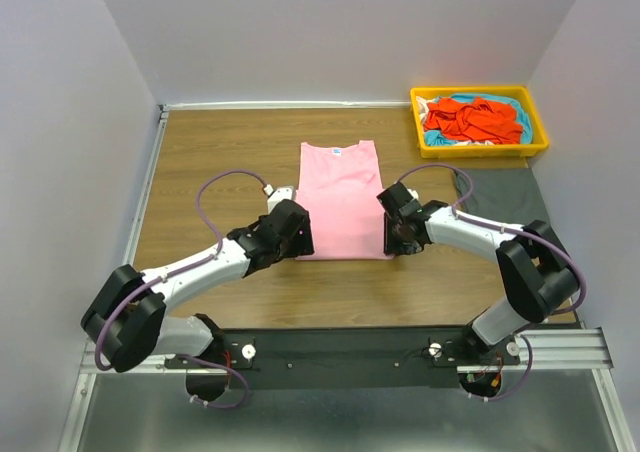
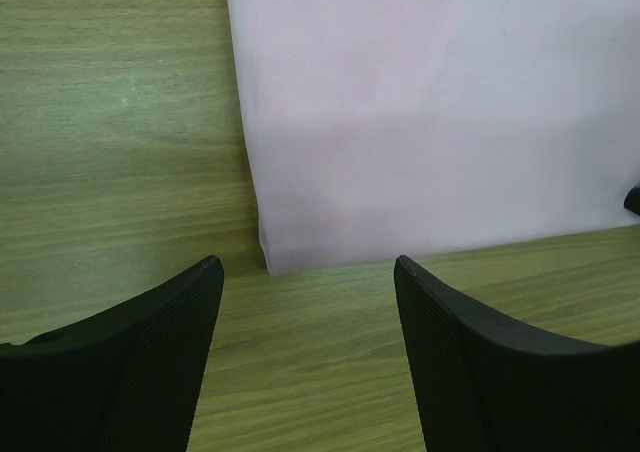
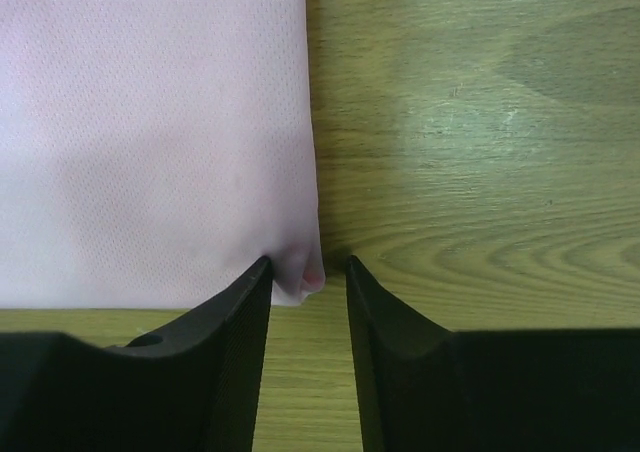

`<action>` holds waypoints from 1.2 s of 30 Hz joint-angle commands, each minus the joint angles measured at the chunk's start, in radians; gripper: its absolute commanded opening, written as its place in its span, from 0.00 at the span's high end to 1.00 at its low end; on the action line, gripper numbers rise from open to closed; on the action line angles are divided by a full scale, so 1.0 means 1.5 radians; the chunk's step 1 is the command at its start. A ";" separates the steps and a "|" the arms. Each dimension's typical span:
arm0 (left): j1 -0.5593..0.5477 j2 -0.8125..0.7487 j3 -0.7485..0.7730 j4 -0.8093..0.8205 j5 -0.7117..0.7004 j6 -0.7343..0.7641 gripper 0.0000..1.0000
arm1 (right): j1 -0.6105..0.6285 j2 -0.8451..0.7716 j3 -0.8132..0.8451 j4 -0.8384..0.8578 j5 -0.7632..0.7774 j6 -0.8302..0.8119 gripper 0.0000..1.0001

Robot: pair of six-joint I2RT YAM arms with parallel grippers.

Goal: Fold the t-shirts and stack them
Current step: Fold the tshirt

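Four t-shirts show from above: the pink t-shirt (image 1: pixel 340 197) lies flat with its sleeves folded in at the middle of the desk (image 1: pixel 220 152), the dark grey t-shirt (image 1: pixel 500 197) is spread along the right edge, and the orange-red t-shirt (image 1: pixel 470 120) sits crumpled on the turquoise t-shirt (image 1: pixel 517 112) in the yellow tray (image 1: pixel 480 152) at the far right corner. The left gripper (image 1: pixel 297 236) is at the pink shirt's near left corner, the right gripper (image 1: pixel 396 236) at its near right corner. In the left wrist view, the left gripper (image 2: pixel 307 264) stands wide apart and holds nothing, with the shirt's corner just ahead of it. In the right wrist view, the right gripper (image 3: pixel 308 264) is narrowed around the bunched corner. The cloth touches one finger (image 3: pixel 230 332), a dark gap remains beside the other, and nothing is clamped.
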 commanded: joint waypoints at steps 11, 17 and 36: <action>-0.011 0.038 0.051 -0.056 -0.017 0.004 0.23 | 0.015 0.046 -0.057 -0.036 0.028 0.027 0.92; -0.012 0.078 0.069 -0.084 0.008 0.005 0.23 | 0.016 0.031 -0.058 -0.036 0.031 0.019 0.99; -0.018 0.163 0.110 -0.113 -0.012 -0.009 0.44 | 0.017 0.021 -0.071 -0.026 0.013 0.010 0.99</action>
